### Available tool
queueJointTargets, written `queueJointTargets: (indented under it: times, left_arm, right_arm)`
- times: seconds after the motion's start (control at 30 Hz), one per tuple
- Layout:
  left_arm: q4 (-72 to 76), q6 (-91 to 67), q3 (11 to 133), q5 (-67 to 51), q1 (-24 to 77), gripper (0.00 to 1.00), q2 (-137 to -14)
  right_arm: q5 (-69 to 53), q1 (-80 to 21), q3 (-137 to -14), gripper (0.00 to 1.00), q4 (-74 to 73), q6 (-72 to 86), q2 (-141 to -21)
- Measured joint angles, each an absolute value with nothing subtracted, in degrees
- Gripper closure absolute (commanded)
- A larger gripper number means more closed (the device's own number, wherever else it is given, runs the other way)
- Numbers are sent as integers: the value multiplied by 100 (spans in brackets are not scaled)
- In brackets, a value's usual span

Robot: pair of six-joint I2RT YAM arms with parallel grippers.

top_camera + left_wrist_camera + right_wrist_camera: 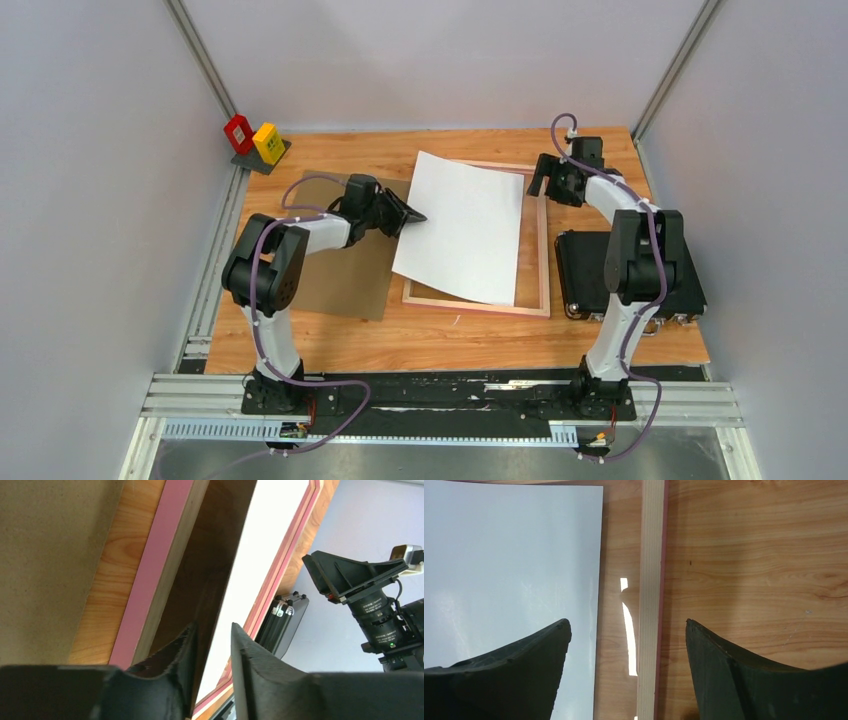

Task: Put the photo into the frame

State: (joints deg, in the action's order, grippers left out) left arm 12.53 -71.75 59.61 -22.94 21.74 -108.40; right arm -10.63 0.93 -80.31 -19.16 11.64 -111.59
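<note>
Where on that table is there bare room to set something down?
Bare wood on the table: the near strip before the frame and brown board, and the far strip behind that board. Crowded: the middle, where the photo overlaps the frame, with the black case right.

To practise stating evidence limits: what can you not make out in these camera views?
Top view: the photo shows only a blank white side; its lower face is hidden.
Top view: the photo covers most of the frame's left rail.
Top view: markings on the red item and yellow item are too small.
Top view: the right arm covers part of the black case.
</note>
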Motion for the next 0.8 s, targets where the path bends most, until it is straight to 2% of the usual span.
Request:
queueJointTargets:
  times: [0.17,0.3,0.43,0.8]
  left_arm:
    - [1066,-7089,5964,-2233,2237,30,-10840]
    - [915,-6993,5970,-2204,2296,20,-10840]
    - [766,-6869,6095,-2176,2375,16,-10833]
    - [377,-6584,6167,-2082,2556,15,-10774]
  right_arm:
    - [-1066,32,-8154,19,-2053,1087,-11327]
    - [-1061,-80,-8239,19,-2093,1039,-11465]
    - [-1059,-185,-8372,19,-2174,993,-11636]
    - [-1103,-204,-8407,19,-2329,976,-11795]
